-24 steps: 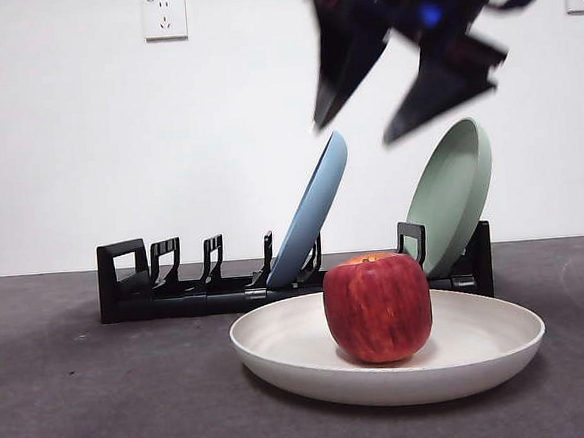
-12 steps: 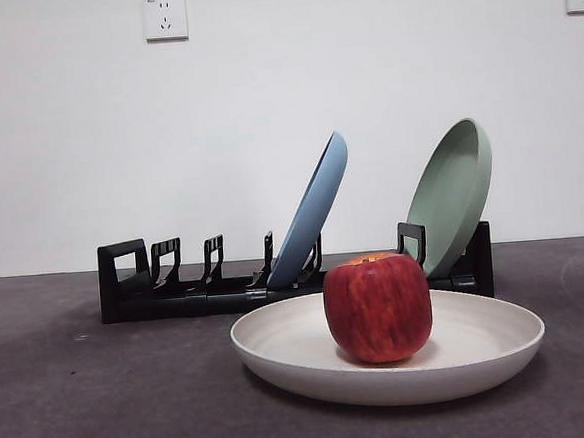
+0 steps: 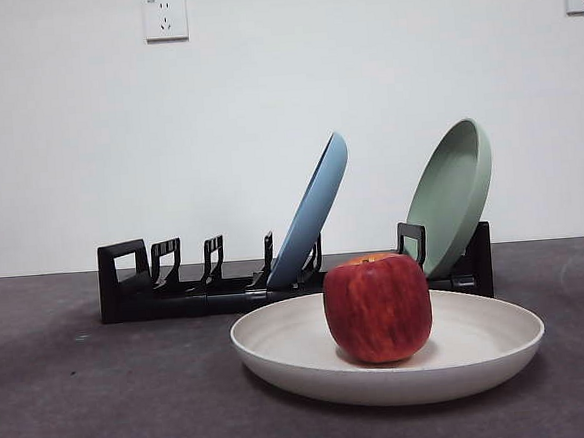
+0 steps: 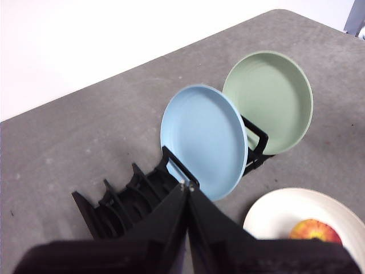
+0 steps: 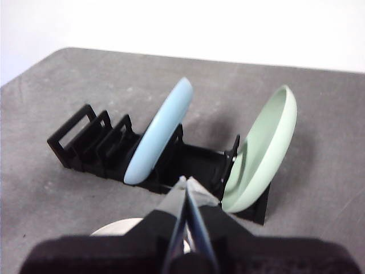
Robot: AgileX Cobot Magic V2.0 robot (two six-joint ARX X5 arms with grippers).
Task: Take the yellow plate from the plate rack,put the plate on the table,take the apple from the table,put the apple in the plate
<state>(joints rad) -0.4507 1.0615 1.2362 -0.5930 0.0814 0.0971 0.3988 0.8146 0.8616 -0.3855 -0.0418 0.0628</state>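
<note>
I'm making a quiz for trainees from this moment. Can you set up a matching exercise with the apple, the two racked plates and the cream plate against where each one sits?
Things:
1. apple
2. yellow plate
3. blue plate
4. pale green plate

Places:
A. leaning in the plate rack, near its middle
B. flat on the table, in front of the rack
C. leaning at the end of the rack
D. inside the cream-coloured plate

Pairs: 1-D, 2-B, 3-A, 4-C
</note>
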